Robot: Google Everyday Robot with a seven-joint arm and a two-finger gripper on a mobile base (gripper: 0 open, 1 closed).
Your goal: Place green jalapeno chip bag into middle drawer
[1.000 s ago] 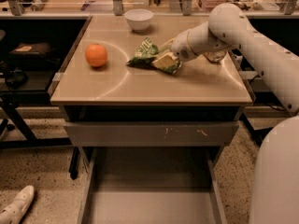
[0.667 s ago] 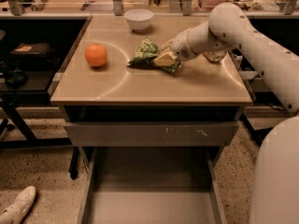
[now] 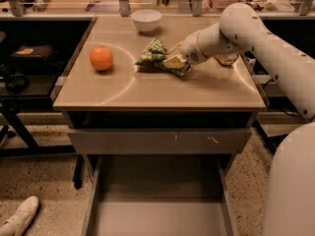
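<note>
One green jalapeno chip bag (image 3: 153, 55) lies crumpled on the tabletop (image 3: 197, 90), toward the back and a little right of centre. The gripper (image 3: 176, 63) reaches in from the right, its pale fingers pinched on the bag's right end. An orange (image 3: 101, 58) sits well apart to the left, and a white bowl (image 3: 146, 19) stands near the rear edge. Below the scratched drawer front (image 3: 157, 140), the middle drawer (image 3: 157, 215) is pulled out, its floor bare
</note>
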